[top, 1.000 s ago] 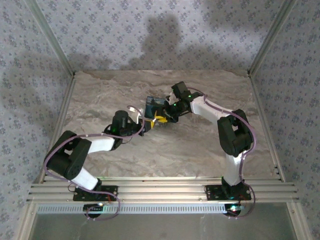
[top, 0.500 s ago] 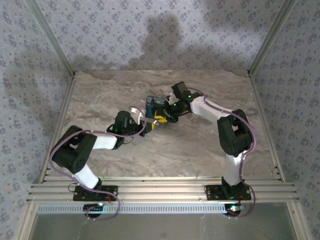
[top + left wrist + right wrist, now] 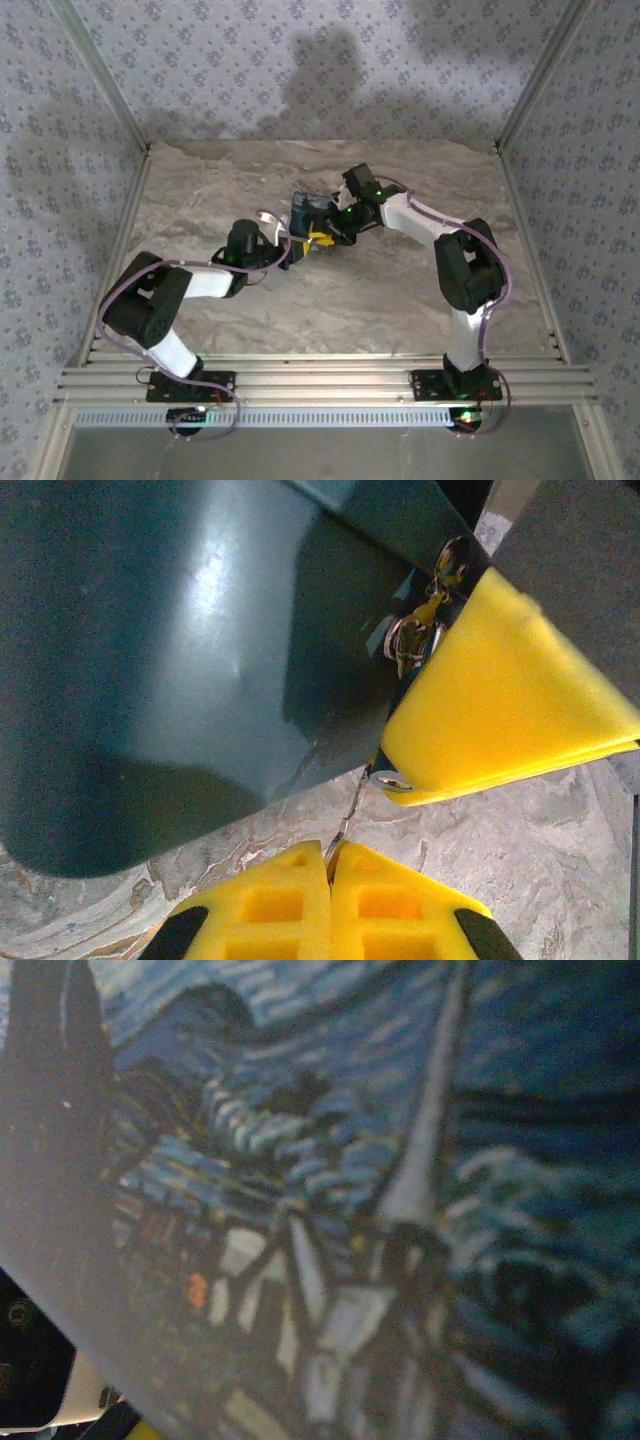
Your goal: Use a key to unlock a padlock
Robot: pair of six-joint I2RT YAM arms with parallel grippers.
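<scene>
Yellow-padded left gripper (image 3: 330, 865) pinches the thin key (image 3: 349, 813); feed it straight toward the padlock (image 3: 200, 630) at the right gripper (image 3: 328, 230), whose grip is unclear.

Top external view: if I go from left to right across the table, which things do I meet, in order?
Left arm's elbow → left arm's wrist → blue object → right arm's wrist → right arm's elbow.
</scene>
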